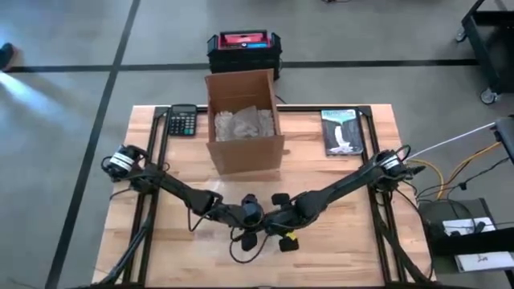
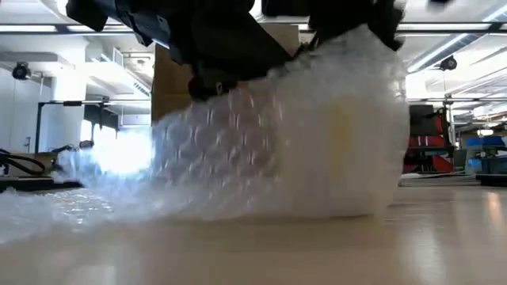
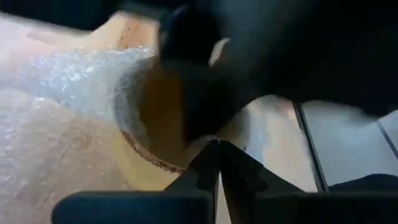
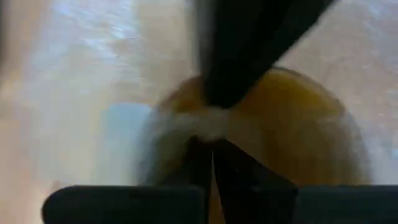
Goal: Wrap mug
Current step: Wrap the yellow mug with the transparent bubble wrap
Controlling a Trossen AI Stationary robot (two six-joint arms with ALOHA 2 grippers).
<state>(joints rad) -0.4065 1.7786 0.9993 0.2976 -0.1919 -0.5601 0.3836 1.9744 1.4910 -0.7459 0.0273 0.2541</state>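
**Both grippers meet at wrapped mug, front centre of worktop**

The mug (image 3: pixel 155 124), yellow and swathed in bubble wrap (image 2: pixel 285 150), sits near the front centre of the worktop (image 1: pixel 345 241), well clear of the side edges, with bare wood on either side. The left gripper (image 1: pixel 250 215) and right gripper (image 1: pixel 281 221) converge on it. Each wrist view shows fingers (image 3: pixel 217 168) pressed together; the right fingers (image 4: pixel 211 162) pinch wrap at the mug's top. The low view shows the wrap trailing flat across the worktop. Behind stands an open cardboard box (image 1: pixel 243 120) holding crumpled bubble wrap. A calculator (image 1: pixel 183 120) and a book (image 1: pixel 342 131) lie at the rear.
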